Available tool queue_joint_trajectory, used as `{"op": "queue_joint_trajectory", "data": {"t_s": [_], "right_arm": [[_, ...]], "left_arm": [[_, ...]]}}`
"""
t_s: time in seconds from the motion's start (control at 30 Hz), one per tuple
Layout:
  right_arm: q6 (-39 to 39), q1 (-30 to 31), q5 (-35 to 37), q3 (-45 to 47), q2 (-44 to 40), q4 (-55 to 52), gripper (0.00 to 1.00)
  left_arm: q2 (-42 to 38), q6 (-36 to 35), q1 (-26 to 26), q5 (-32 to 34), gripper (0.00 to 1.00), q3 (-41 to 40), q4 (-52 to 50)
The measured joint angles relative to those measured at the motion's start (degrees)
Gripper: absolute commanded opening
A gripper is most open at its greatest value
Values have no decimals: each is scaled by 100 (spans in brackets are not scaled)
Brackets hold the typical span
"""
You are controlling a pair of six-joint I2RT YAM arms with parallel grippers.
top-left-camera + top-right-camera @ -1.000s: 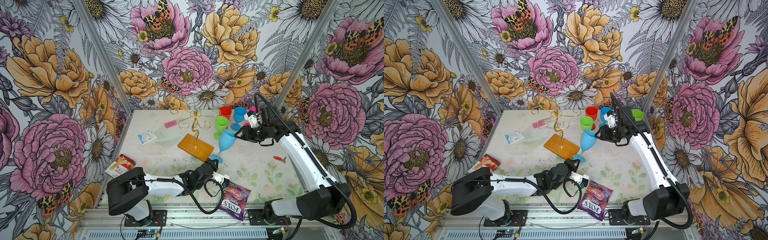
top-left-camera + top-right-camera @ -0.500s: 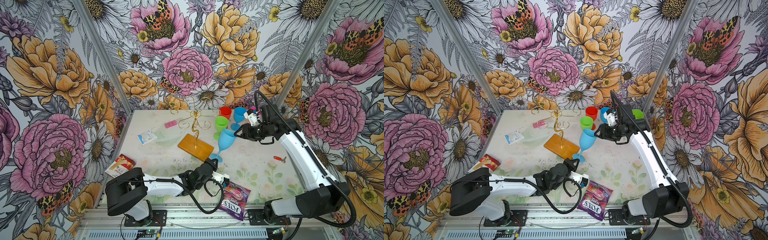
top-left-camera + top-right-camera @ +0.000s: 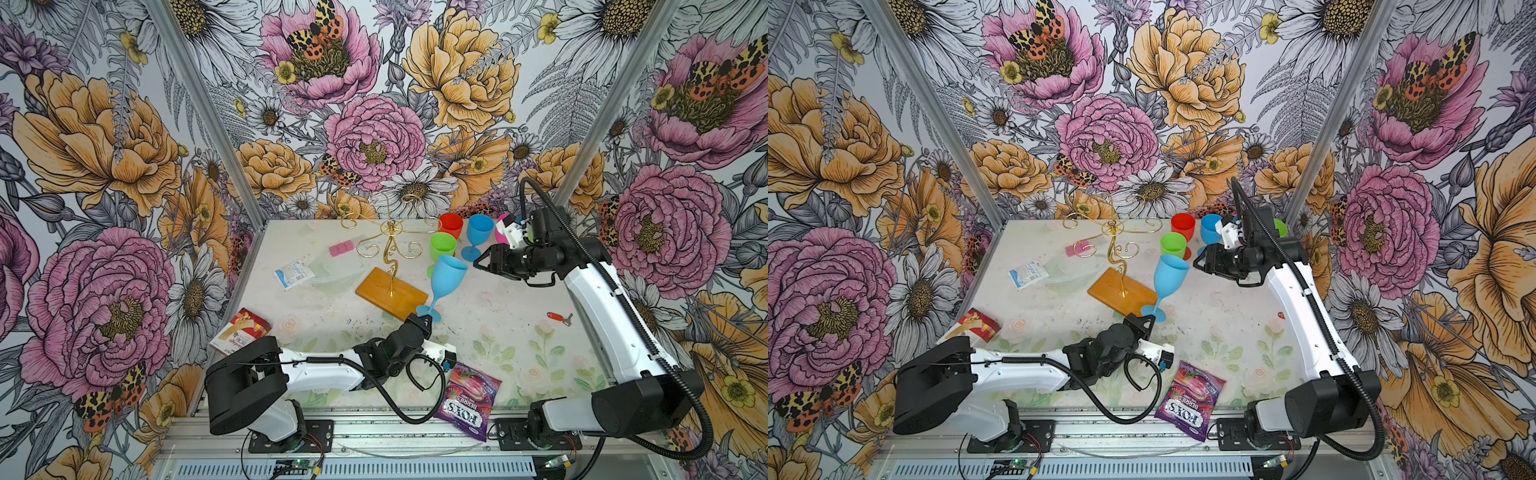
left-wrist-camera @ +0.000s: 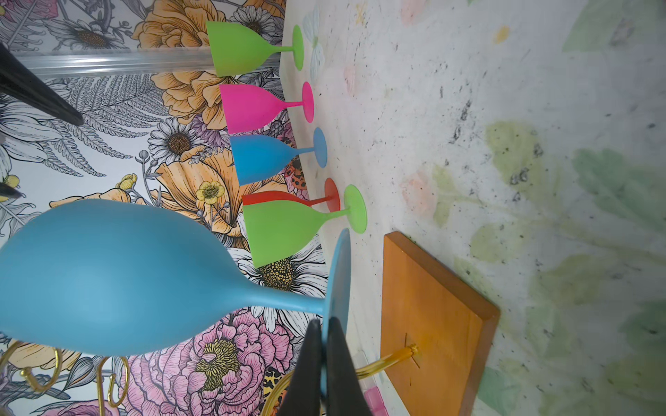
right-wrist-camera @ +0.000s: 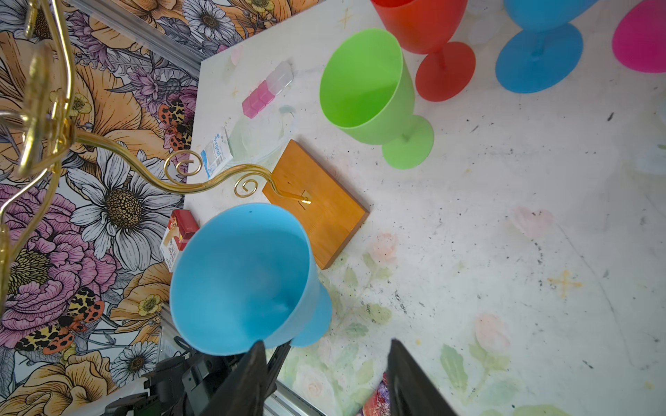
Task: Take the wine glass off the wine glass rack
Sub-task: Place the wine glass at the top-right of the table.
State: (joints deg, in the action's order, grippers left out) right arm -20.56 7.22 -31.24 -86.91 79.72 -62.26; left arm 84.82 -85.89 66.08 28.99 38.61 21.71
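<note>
The blue wine glass (image 3: 446, 276) (image 3: 1169, 276) leans off the rack, its foot low beside the near right corner of the wooden base. My left gripper (image 3: 424, 318) (image 4: 323, 324) is shut on the rim of that foot, one black finger on each face of the disc. The wine glass rack (image 3: 390, 237) (image 3: 1113, 237) stands bare, its gold scroll arms above the honey-brown base (image 4: 432, 317) (image 5: 317, 212). My right gripper (image 3: 478, 262) (image 5: 326, 347) is open just right of the bowl's (image 5: 241, 277) rim, with nothing between its fingers.
Behind the glass stand green (image 3: 442, 245), red (image 3: 451, 224), blue (image 3: 480, 232) and pink (image 3: 500, 228) glasses. A purple candy bag (image 3: 467, 399), red box (image 3: 241, 336), white sachet (image 3: 294, 273), pink cubes (image 3: 340, 248) and small red tool (image 3: 559, 318) lie about the table.
My right gripper's fingers have spread wider beside the bowl's rim. The left arm and the blue glass have hardly moved.
</note>
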Motion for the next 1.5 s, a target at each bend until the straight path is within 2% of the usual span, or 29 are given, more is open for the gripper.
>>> {"op": "queue_joint_trajectory", "data": {"t_s": [0.17,0.37,0.57,0.97,1.13,1.23,1.4,1.5], "right_arm": [[-76,81,-87,-74,138,133,55],[-105,186,-225,-92,417,245,49],[-129,216,-385,-94,592,374,39],[-142,223,-590,-94,765,468,7],[-96,219,-520,-94,815,468,0],[-81,221,-494,-103,815,466,0],[-76,221,-420,-111,815,459,0],[-74,219,-391,-166,815,461,0]], "left_arm": [[22,-179,0,24,0,0,199],[28,-358,0,52,0,-2,411],[103,-444,0,63,0,-4,496],[107,-581,0,109,0,-79,553],[107,-625,-2,190,0,-92,551],[107,-623,-2,192,0,-92,551],[107,-575,0,190,20,-92,560],[87,-402,0,181,26,-90,557]]}}
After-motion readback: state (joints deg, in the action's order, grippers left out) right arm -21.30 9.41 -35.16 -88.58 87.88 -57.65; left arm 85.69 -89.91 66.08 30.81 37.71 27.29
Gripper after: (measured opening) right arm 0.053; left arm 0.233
